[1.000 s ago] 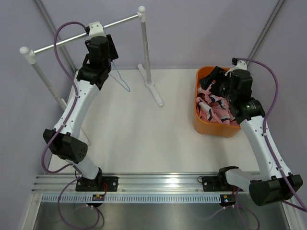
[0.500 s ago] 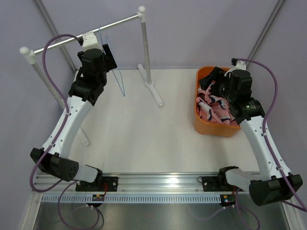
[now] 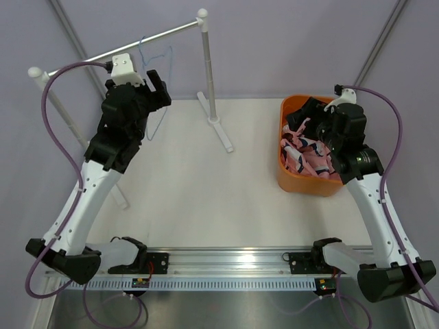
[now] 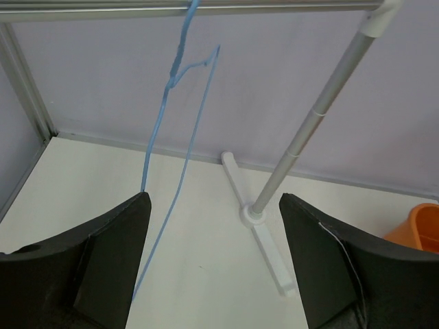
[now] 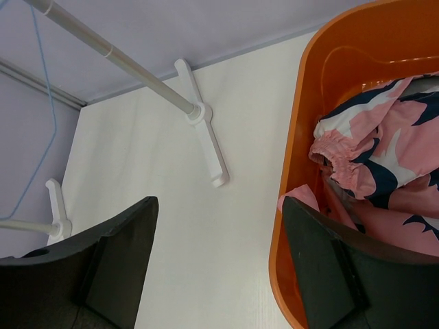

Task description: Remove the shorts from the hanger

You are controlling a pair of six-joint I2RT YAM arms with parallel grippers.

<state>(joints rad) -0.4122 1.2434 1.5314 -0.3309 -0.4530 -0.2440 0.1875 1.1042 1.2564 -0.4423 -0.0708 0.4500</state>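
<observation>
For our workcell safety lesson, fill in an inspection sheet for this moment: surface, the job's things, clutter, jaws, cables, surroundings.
Surface: white table, no spills seen.
Job's things: shorts lie bunched in the orange basket; light-blue hanger hangs bare from the clothes rail.
Clutter: nothing seen.
Jaws: left arm has its jaws open, the hanger's wire close by one of them, contact unclear; right arm has its jaws open and empty above the basket.
Cables: purple cables loop off both arms, no snag seen.
Surroundings: lilac walls with metal frame posts.
</observation>
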